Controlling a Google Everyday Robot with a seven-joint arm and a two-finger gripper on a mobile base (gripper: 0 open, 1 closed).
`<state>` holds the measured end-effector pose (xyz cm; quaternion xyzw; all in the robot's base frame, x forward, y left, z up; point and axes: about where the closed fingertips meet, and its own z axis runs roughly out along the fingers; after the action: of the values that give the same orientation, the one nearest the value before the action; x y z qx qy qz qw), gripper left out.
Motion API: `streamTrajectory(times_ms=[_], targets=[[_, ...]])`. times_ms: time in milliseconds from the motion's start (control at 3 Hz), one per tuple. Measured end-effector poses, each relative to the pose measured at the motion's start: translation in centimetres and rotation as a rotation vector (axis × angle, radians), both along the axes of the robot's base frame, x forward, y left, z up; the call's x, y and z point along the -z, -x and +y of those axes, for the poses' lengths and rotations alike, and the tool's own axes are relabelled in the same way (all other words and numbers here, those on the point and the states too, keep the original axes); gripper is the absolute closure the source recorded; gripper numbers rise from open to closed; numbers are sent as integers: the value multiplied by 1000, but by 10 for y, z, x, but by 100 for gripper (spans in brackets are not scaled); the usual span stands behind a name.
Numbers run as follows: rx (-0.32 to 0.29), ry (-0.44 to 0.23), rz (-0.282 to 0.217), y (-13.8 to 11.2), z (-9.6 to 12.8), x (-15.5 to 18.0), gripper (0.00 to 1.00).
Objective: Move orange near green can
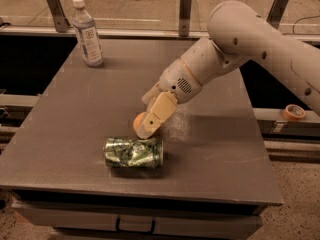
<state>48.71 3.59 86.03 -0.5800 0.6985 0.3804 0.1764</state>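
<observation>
The green can (133, 153) lies on its side, dented, near the front of the grey table (75, 114). The orange (138, 120) shows as a small round patch just above the can, mostly hidden behind my gripper's fingers (152, 115). My gripper (143, 129) reaches down from the white arm at the right and is open at the orange, low down, close behind the can's right half.
A clear plastic bottle (87, 32) stands at the table's back left. An orange tape roll (293, 112) lies on a ledge to the right, off the table. Metal rail posts run behind the table.
</observation>
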Motion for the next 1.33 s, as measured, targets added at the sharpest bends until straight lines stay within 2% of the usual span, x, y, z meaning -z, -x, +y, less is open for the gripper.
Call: streamTrajectory(times_ms=[333, 667, 1000, 1333], targets=[[2, 6, 3, -1, 0, 1, 0], [58, 5, -80, -19, -18, -19, 0], [163, 24, -322, -51, -65, -79, 0], [243, 57, -644, -74, -116, -165, 0]])
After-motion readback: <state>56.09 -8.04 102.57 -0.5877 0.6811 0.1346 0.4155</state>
